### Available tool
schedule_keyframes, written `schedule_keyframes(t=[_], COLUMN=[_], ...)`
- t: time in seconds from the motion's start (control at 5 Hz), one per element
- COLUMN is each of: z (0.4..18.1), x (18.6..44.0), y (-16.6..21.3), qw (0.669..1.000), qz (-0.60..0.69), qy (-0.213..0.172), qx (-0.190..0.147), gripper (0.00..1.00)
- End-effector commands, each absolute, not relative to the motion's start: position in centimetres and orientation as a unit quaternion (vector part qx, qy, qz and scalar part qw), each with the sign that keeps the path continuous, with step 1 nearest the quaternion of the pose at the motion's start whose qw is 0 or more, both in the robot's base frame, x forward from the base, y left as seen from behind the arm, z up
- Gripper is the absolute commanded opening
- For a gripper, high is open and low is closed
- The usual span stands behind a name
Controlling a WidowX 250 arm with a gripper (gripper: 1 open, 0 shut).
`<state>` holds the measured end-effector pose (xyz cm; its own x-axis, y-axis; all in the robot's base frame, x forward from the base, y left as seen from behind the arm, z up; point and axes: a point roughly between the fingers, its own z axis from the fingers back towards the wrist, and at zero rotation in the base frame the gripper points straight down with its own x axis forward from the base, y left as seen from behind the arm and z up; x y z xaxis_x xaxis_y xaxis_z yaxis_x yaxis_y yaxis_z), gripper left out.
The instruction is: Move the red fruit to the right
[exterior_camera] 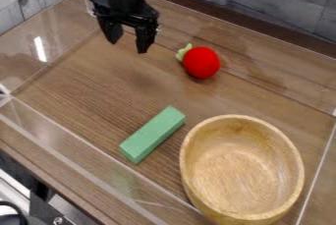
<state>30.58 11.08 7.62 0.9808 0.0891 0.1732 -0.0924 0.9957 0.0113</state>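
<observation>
The red fruit (199, 62) is a small round bright red toy with a green leaf on its left side, lying on the wooden table right of centre toward the back. My black gripper (126, 38) hangs to the left of the fruit, apart from it, pointing down. Its fingers are spread open and nothing is between them.
A flat green rectangular block (153, 134) lies in the middle front. A large wooden bowl (242, 167) stands at the front right. A clear low wall (53, 121) rims the table along the front and left.
</observation>
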Motion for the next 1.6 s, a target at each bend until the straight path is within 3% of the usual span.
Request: schedule_keyframes(t=[0.0, 0.8, 1.0, 1.4], z=[9.0, 7.4, 7.5, 9.7], x=[30.8, 29.3, 29.3, 29.4], y=[12.6, 16.9, 19.0, 19.5], qw=[0.992, 0.993, 0.992, 0.992], qz=[0.047, 0.036, 0.050, 0.039], qy=[-0.112, -0.101, -0.102, -0.106], qx=[0.025, 0.040, 0.045, 0.049], gripper=[1.00, 1.00, 1.00, 1.00])
